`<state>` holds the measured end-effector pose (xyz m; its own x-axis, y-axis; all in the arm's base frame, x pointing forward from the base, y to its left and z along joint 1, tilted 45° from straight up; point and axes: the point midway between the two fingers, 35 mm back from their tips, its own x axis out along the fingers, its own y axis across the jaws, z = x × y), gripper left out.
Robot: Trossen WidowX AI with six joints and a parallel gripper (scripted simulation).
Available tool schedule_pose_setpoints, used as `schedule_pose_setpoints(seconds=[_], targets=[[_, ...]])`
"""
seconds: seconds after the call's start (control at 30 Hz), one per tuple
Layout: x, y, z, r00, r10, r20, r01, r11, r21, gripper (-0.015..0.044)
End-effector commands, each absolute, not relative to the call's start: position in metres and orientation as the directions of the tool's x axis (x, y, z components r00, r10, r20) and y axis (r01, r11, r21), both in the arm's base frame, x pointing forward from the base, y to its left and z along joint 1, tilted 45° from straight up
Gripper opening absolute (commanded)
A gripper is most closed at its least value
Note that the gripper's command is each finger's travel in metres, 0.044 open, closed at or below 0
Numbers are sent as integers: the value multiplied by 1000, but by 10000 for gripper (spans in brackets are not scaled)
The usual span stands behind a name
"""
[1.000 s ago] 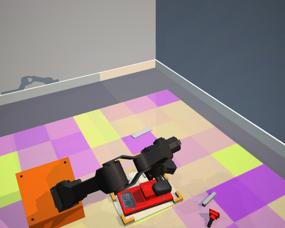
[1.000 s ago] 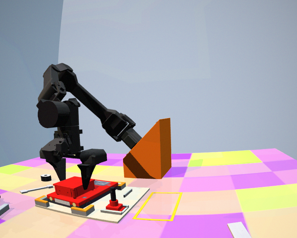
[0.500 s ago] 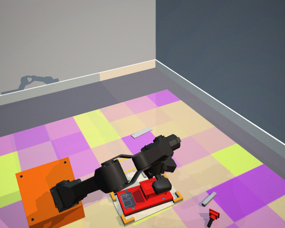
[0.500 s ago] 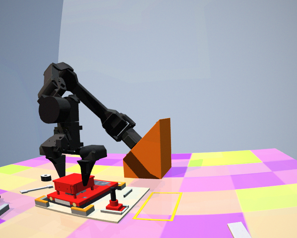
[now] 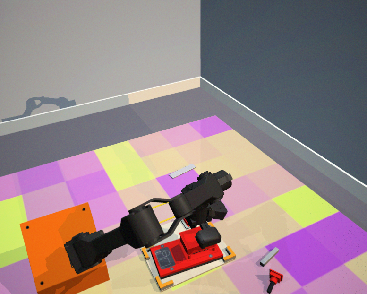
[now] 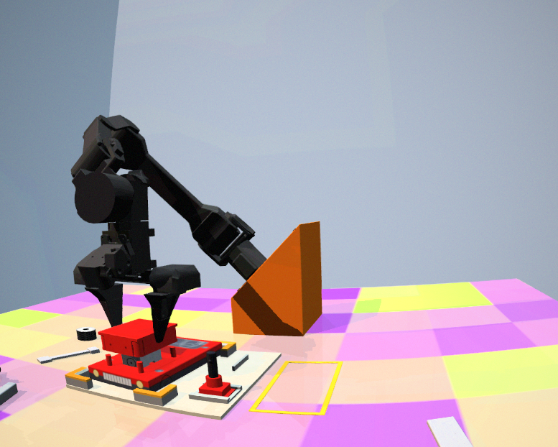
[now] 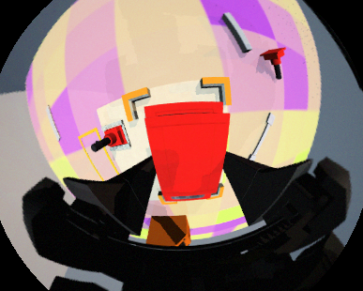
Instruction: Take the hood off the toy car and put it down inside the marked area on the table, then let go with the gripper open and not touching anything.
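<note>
Clamped in pincer [image 5: 196,234] [image 6: 138,333] [image 7: 190,155]: red hood [image 5: 188,237] [image 6: 121,340] [image 7: 189,150], raised above toy car [image 5: 183,262] [image 6: 187,356] [image 7: 189,197]. Located toward four o'clock of hood, exterior view: yellow-outlined marked area [image 5: 166,211] [image 6: 296,386] [image 7: 98,155] on bench [image 5: 256,218] [image 6: 389,375] [image 7: 161,47].
</note>
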<state>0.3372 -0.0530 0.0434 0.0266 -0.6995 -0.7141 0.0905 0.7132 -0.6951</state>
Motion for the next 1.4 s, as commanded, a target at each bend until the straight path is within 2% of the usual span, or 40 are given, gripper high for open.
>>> schedule_pose_setpoints(seconds=[0.0,0.47,0.8,1.37], targets=[[339,-50,48,32,-696,-717,100,716,-691,0],[338,-19,79,31,-695,-718,100,717,-690,0],[336,20,40,34,-682,-731,38,731,-681,0],[323,93,-25,33,-677,-736,71,736,-674,0]])
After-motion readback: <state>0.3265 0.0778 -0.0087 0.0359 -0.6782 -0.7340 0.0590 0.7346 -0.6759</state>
